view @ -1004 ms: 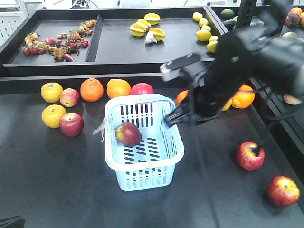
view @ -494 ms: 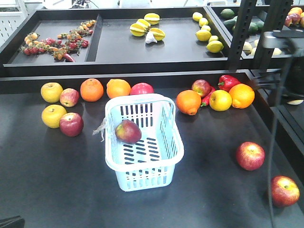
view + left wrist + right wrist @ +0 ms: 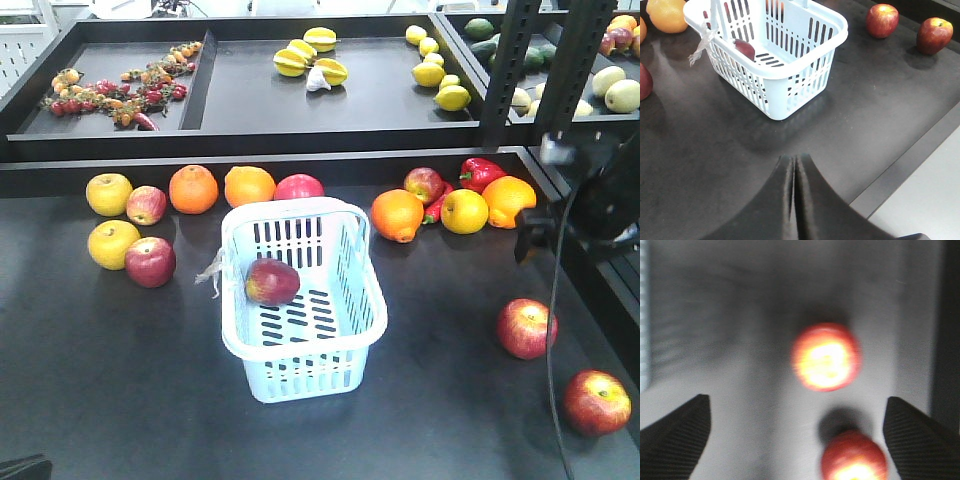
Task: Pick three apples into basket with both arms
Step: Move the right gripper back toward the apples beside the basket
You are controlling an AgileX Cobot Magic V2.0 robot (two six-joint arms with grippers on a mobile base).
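Observation:
The pale blue basket stands mid-table with one dark red apple inside it. Two more red apples lie on the dark table to its right. My right arm hangs at the right edge, above and behind them. In the right wrist view the right gripper is open and empty above both apples, which are blurred. My left gripper is shut and empty over the near table, short of the basket; the apple inside shows through the slots.
Behind the basket runs a row of oranges, yellow fruits, small apples and a red pepper. Black trays of fruit lie at the back. Black shelf posts stand at the right.
My right arm has swung from over the basket's right side to the table's right edge. The apple in the basket has barely shifted.

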